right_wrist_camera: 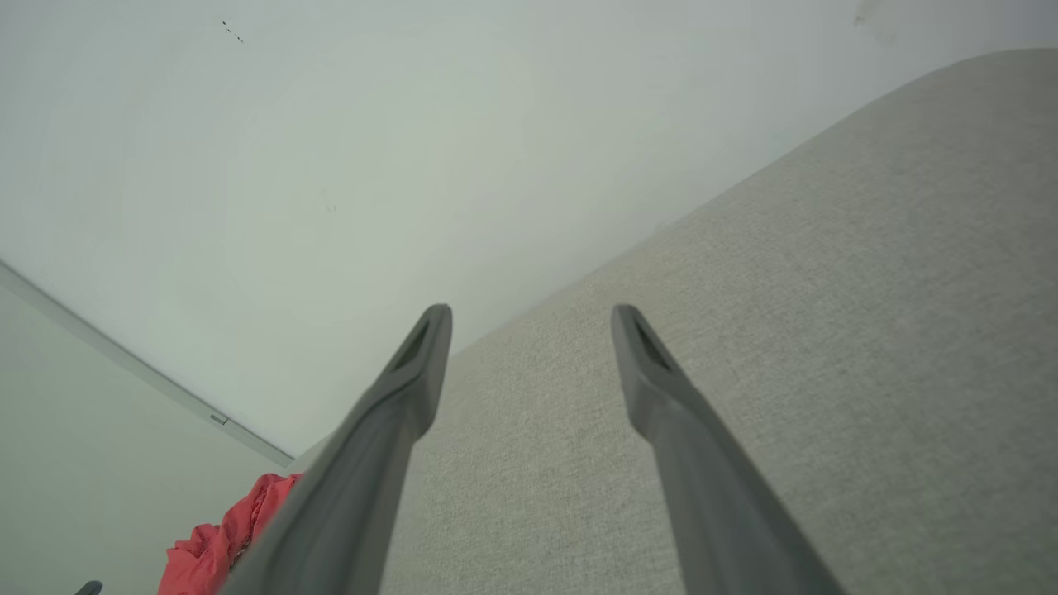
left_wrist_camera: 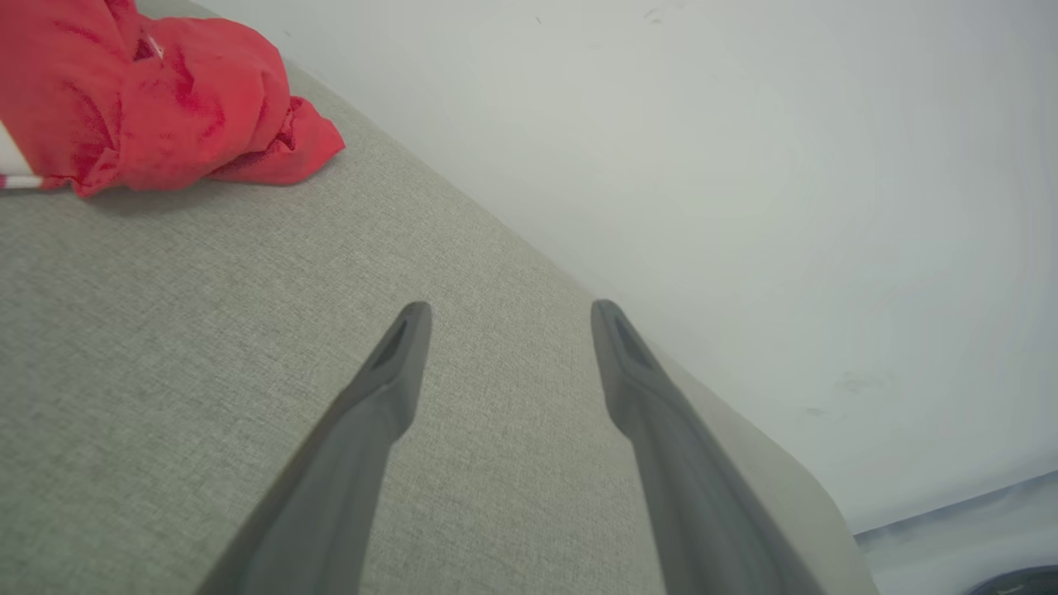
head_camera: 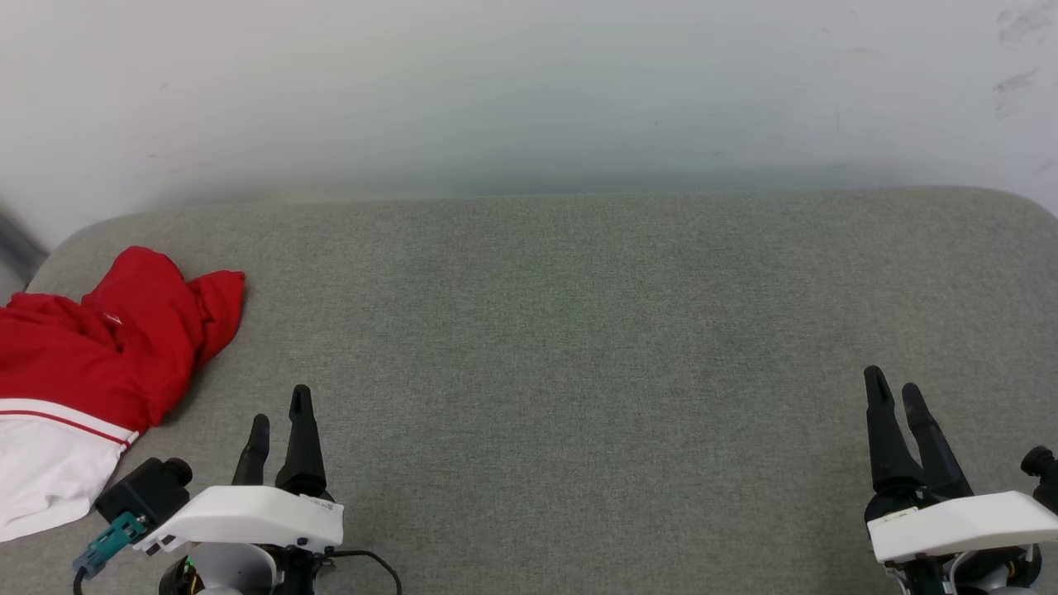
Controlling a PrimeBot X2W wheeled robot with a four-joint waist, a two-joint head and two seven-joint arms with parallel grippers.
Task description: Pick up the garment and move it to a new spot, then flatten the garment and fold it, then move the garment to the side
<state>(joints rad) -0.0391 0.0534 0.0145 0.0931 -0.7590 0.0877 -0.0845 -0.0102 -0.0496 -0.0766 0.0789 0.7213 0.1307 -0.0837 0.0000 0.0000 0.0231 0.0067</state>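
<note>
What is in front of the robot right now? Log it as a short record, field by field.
surface: grey fabric pad, pale wall behind it
item: garment, red with a white panel and a red stripe
position: at the pad's left edge
state: crumpled heap, not flattened, not folded
left jaws: open, empty, just right of the garment, not touching it
right jaws: open, empty, over the pad's right side
</note>
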